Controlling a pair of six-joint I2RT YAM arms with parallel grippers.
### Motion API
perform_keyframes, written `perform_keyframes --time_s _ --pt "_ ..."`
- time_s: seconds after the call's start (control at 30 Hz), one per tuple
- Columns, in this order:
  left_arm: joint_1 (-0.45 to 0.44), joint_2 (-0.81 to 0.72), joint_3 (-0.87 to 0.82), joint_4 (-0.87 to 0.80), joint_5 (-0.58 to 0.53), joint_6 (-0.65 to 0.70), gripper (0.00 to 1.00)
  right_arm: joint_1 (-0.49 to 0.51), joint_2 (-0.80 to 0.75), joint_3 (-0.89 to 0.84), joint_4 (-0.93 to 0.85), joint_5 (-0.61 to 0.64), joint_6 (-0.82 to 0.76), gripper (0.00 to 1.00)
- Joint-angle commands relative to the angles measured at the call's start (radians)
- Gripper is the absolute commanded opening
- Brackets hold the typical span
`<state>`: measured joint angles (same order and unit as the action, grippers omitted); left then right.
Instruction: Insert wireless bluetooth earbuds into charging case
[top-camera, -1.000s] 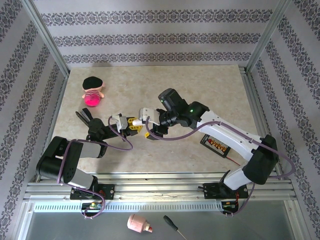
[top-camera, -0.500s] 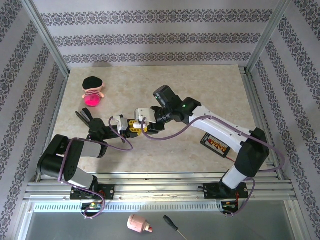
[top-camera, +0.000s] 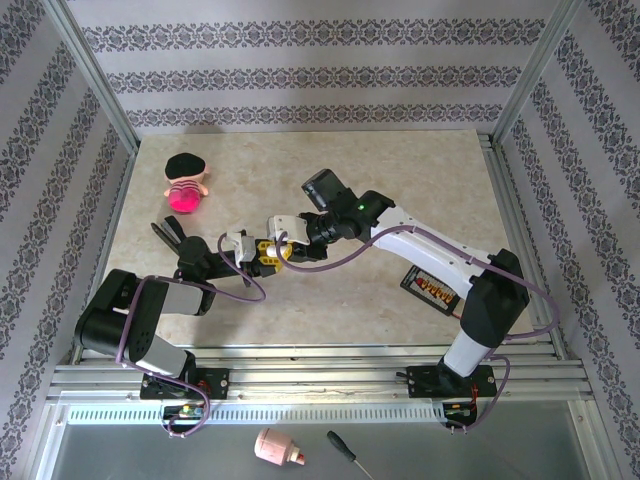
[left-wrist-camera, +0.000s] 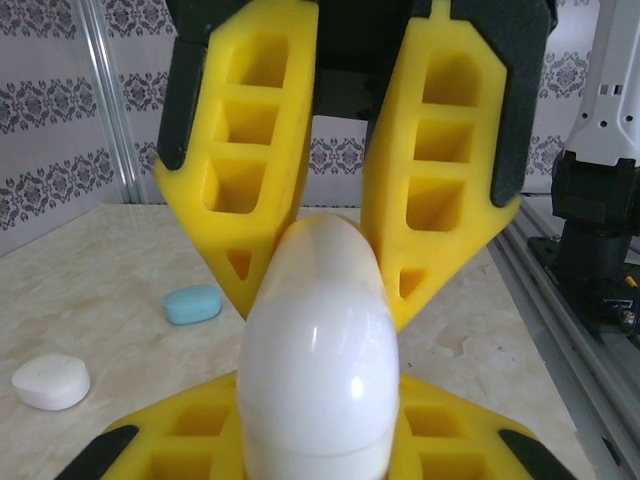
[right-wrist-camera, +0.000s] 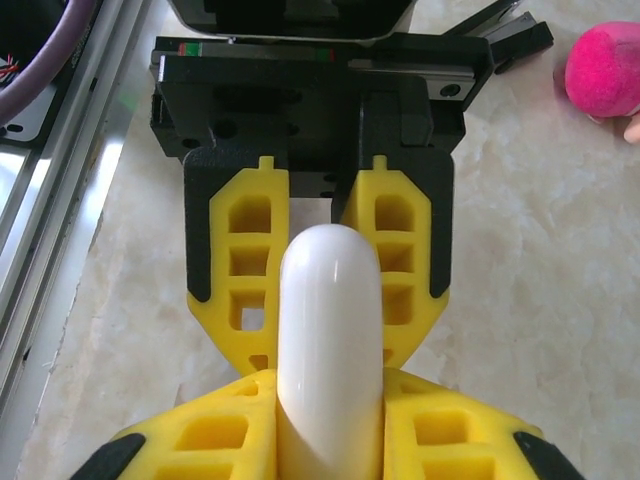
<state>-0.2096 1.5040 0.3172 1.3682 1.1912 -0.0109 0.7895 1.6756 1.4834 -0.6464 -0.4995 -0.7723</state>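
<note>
Two grippers meet at mid-surface over one smooth white case (left-wrist-camera: 318, 350). The left gripper (right-wrist-camera: 330, 340) is clamped on one end of it, and the right gripper (left-wrist-camera: 320, 290) pinches the other end, its yellow fingers (left-wrist-camera: 250, 180) pressed to the shell. The case looks closed, with no seam gap to be seen. Beyond it, a teal oval object and a white oval object lie on the surface (left-wrist-camera: 110, 250), apart from each other and well apart from the case. The risk is plain: the shell is glossy and rounded, and both grips sit on curved ends. Any uneven pull or twist could squirt it from the fingers. Let loose, it may roll toward the metal rail (left-wrist-camera: 540, 290) or knock into the oval objects. Too hard a squeeze could also keep the lid shut.
</note>
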Motion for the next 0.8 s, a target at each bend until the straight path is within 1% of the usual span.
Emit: perform_keyframes --time_s 0.0,0.03,0.1,0.13,0.2,0.27,0.3,0.4,0.5,0.6,0.7,0.77 --pt "-0.008 -0.002 0.02 0.057 -0.05 -0.047 0.46 -0.024 -0.02 -0.023 0.052 0.008 0.084 0.17" --pt "-0.007 -0.005 0.014 0.057 -0.085 -0.052 0.58 -0.033 -0.03 -0.043 0.084 0.014 0.118 0.17" --pt "-0.007 -0.013 0.0 0.057 -0.124 -0.031 0.74 -0.06 -0.05 -0.082 0.156 0.021 0.207 0.18" --pt "-0.008 -0.019 -0.011 0.057 -0.137 -0.012 0.79 -0.075 -0.057 -0.098 0.19 0.026 0.263 0.18" --pt "-0.007 -0.036 -0.036 0.049 -0.188 0.034 0.85 -0.111 -0.057 -0.135 0.285 0.025 0.438 0.18" --pt "-0.007 -0.057 -0.057 0.01 -0.239 0.093 0.86 -0.143 -0.047 -0.163 0.349 -0.003 0.581 0.17" --pt "-0.009 -0.073 -0.06 -0.036 -0.26 0.129 0.86 -0.157 -0.039 -0.181 0.38 -0.022 0.644 0.16" --pt "-0.018 -0.129 -0.048 -0.219 -0.337 0.226 0.87 -0.181 -0.021 -0.236 0.5 0.008 0.862 0.13" --pt "-0.032 -0.198 -0.033 -0.381 -0.391 0.299 0.9 -0.236 0.019 -0.272 0.563 -0.007 1.067 0.13" --pt "-0.043 -0.259 -0.007 -0.543 -0.439 0.361 0.94 -0.277 0.071 -0.286 0.586 -0.031 1.201 0.14" --pt "-0.051 -0.306 0.018 -0.681 -0.472 0.409 0.98 -0.294 0.113 -0.312 0.662 -0.058 1.284 0.16" --pt "-0.053 -0.33 0.043 -0.786 -0.458 0.451 0.98 -0.298 0.148 -0.321 0.697 -0.072 1.317 0.17"
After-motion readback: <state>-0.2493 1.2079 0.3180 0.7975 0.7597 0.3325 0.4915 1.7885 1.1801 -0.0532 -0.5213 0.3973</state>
